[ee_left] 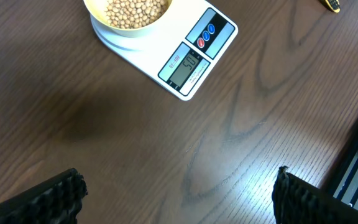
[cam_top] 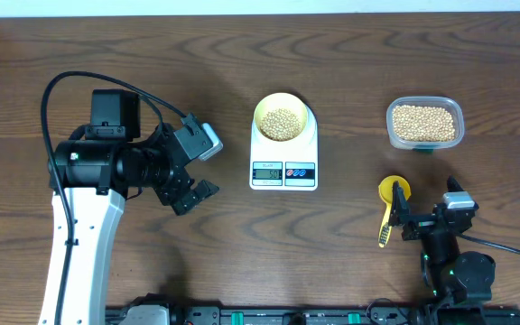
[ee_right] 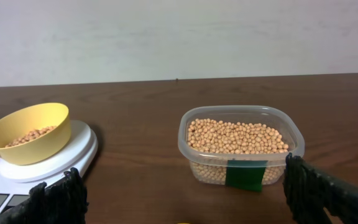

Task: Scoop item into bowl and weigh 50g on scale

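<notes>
Keep the left gripper (cam_top: 208,168), spread apart and empty, off the scale (cam_top: 283,173) bearing the bowl (cam_top: 259,116) of beans (cam_top: 283,124), and the right gripper (cam_top: 427,215), likewise apart beside the spoon (cam_top: 388,204), to avoid jolting the reading or spilling.

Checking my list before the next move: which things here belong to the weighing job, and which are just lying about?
Job: beans, pale-yellow bowl, white scale, clear tub of more beans, yellow spoon.
Lying about: only the black rail along the table's near edge.
</notes>
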